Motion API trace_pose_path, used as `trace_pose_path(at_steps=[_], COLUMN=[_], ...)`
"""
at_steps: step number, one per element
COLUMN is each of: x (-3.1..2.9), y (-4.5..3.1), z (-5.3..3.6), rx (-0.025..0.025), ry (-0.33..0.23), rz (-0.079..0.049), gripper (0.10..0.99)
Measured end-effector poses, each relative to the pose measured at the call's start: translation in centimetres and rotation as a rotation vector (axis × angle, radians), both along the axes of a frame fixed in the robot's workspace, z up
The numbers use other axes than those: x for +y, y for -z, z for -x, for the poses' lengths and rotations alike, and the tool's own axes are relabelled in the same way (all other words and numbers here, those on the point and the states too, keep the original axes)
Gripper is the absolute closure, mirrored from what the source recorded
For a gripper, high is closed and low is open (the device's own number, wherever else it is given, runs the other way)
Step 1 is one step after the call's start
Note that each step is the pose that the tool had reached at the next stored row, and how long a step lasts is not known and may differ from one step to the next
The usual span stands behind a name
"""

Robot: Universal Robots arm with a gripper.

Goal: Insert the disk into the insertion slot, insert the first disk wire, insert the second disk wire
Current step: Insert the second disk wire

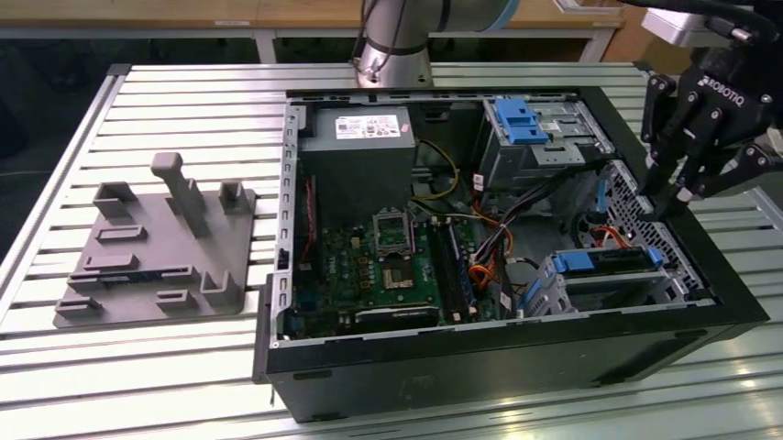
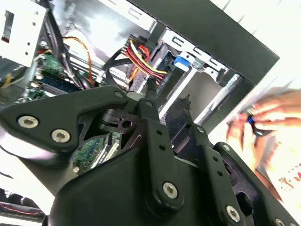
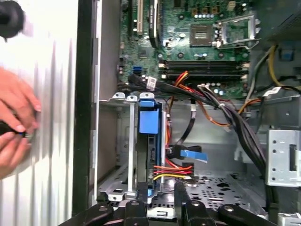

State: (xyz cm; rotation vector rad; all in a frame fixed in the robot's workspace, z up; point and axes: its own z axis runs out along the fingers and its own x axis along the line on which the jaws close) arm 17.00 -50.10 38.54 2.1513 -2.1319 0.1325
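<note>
Blue plastic is framing the disk [image 1: 608, 263], which is sitting inside the insertion slot [image 1: 575, 291] in a corner of the open computer case [image 1: 490, 353], apparently pushed home so its connectors are facing the cables. The gripper [image 1: 676, 200] is hovering near that cage, over the case's side wall, jaws standing slightly apart and gripping nothing. In the first wrist view a red-and-yellow power wire [image 3: 171, 170] and a blue-tagged data wire [image 3: 192, 154] are lying beside the disk; whether either is plugged in is unclear. A person's hands are holding a small object outside the case, likely keeping clear of the arm.
</note>
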Motion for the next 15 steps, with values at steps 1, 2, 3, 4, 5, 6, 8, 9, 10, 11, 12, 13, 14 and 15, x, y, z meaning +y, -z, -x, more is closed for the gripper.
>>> trace_pose_path(at_steps=[1, 2, 3, 4, 5, 6, 8, 9, 10, 11, 12, 13, 14, 15], x=[0.33, 0.76, 1.22, 1.66, 2.11, 2.57, 3.47, 3.93, 4.4, 4.85, 5.3, 5.66, 5.87, 6.02], y=[0.03, 0.04, 0.05, 0.06, 0.09, 0.1, 0.15, 0.17, 0.21, 0.29, 0.39, 0.46, 0.49, 0.51], z=[0.0, 0.0, 0.0, 0.0, 0.0, 0.0, 0.0, 0.0, 0.0, 0.0, 0.0, 0.05, 0.16, 0.32], rx=[0.0002, 0.0002, 0.0001, 0.0002, 0.0002, 0.0002, 0.0002, 0.0002, 0.0002, 0.0002, 0.0002, 0.0003, 0.0002, 0.0002], ry=[0.0, 0.0, 0.0, 0.0, 0.0, 0.0, 0.0, 0.0, 0.0, 0.0, 0.0, 0.0, 0.0, 0.0], rz=[0.016, 0.024, 0.028, 0.03, 0.03, 0.03, 0.03, 0.031, 0.031, 0.033, 0.037, 0.046, 0.061, 0.078], gripper=[0.725, 0.725, 0.725, 0.725, 0.725, 0.725, 0.725, 0.725, 0.725, 0.725, 0.725, 0.725, 0.725, 0.725])
